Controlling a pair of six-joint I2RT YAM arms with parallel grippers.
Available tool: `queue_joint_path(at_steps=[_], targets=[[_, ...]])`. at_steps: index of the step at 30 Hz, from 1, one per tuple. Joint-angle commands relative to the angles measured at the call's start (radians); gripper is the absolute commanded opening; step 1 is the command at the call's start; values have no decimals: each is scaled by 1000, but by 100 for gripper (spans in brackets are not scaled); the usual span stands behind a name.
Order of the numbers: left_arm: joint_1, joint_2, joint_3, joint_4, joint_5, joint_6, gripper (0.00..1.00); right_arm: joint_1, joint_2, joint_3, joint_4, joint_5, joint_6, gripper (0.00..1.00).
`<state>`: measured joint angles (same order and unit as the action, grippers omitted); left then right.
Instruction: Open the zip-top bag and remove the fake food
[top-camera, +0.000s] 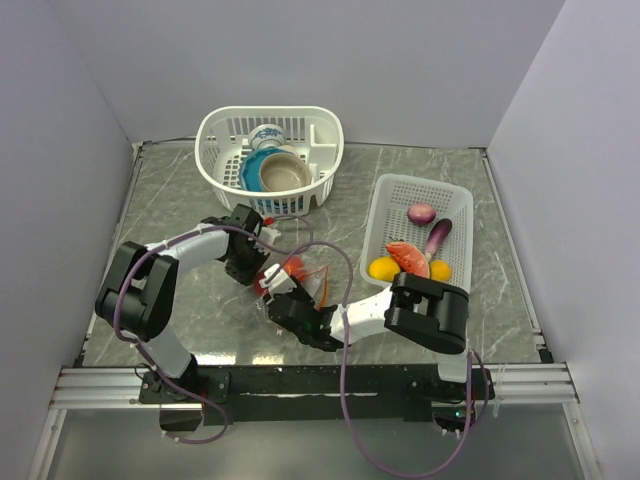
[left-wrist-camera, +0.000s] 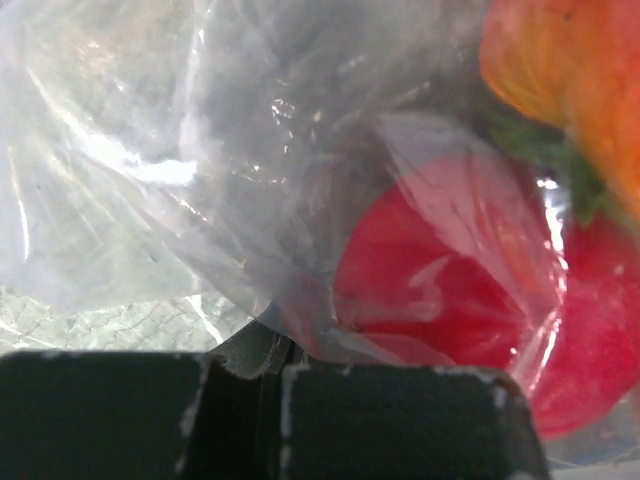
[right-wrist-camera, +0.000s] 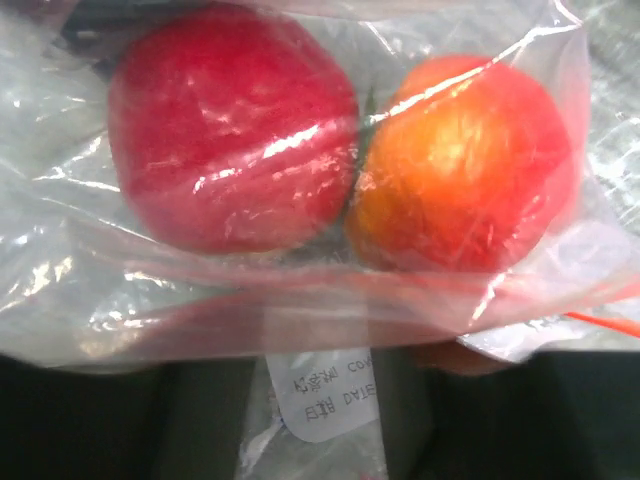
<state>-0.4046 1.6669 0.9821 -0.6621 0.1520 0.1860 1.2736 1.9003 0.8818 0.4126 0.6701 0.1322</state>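
The zip-top bag (top-camera: 303, 274) lies on the table between my two grippers, clear and crinkled. Inside it, the right wrist view shows fake food: a red apple (right-wrist-camera: 235, 130) beside an orange-red fruit (right-wrist-camera: 465, 165), behind the reddish zip strip (right-wrist-camera: 300, 300). My left gripper (top-camera: 252, 265) is shut on a fold of the bag's plastic (left-wrist-camera: 250, 200), with the apple (left-wrist-camera: 440, 290) just beyond its fingers (left-wrist-camera: 400, 420). My right gripper (top-camera: 295, 308) is at the bag's mouth. Its jaws stand apart, with the bag's lip and a white label (right-wrist-camera: 330, 395) lying between them.
A white tray (top-camera: 455, 195) at the right holds a purple onion (top-camera: 421, 213), an eggplant (top-camera: 437, 238), a red piece (top-camera: 408, 258) and yellow-orange fruits (top-camera: 383, 268). A white basket (top-camera: 225, 130) with ceramic bowls stands at the back. Grey walls close in both sides.
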Motion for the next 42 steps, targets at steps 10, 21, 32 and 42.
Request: queue_joint_path(at_steps=[10,21,32,42], targets=[[41,-167,331,-381,204,33,1,-5,-83,-87,169,103,167,100],[23,-213,415,-493,218,50,1,6,-121,-96,265,189,124,100],[21,-239,529,-554,187,63,1,7,-147,-127,212,255,139,100],[15,-248,468,-499,138,56,1,9,-150,-170,169,275,216,100]])
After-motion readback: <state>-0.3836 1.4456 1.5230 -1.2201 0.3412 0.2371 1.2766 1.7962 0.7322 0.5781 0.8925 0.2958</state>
